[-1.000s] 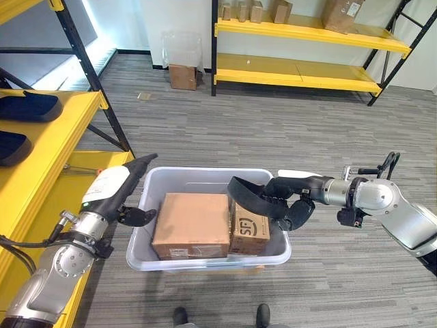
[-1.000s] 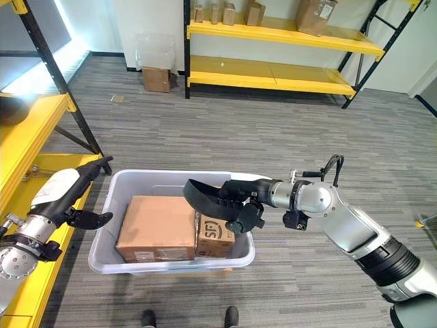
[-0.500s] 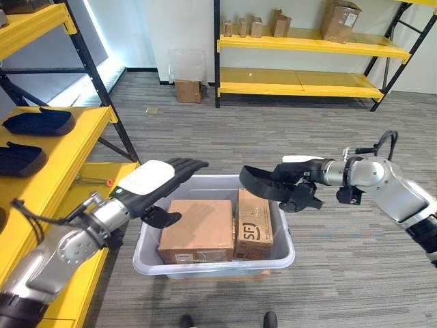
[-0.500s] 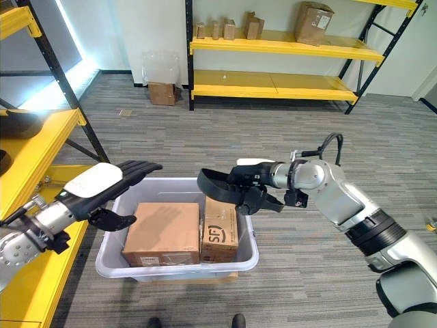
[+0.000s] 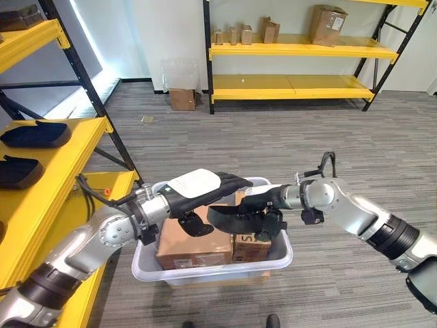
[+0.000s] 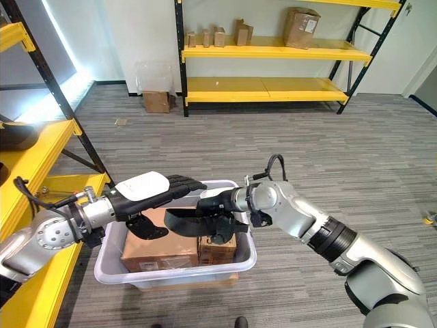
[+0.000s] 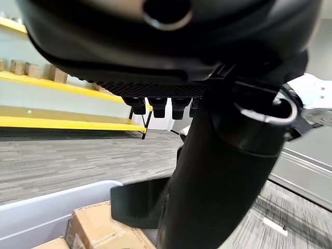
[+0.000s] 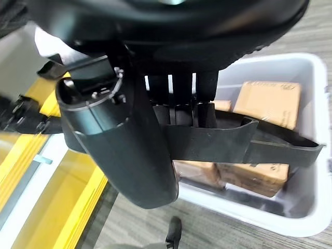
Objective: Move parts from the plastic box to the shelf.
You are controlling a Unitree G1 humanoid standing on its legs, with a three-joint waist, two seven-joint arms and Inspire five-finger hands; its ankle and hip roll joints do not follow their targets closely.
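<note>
Gripping a black part (image 6: 188,222) in right hand (image 6: 225,208) fingers; left hand (image 6: 160,190) fingers straight

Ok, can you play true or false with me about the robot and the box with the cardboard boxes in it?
1. The right hand has its fingers curled round a black part. True.
2. The plastic box is empty. False: cardboard boxes lie in it.
3. The left hand is open, above the plastic box. True.
4. The black part already lies on the yellow shelf. False: it is held over the plastic box.
</note>
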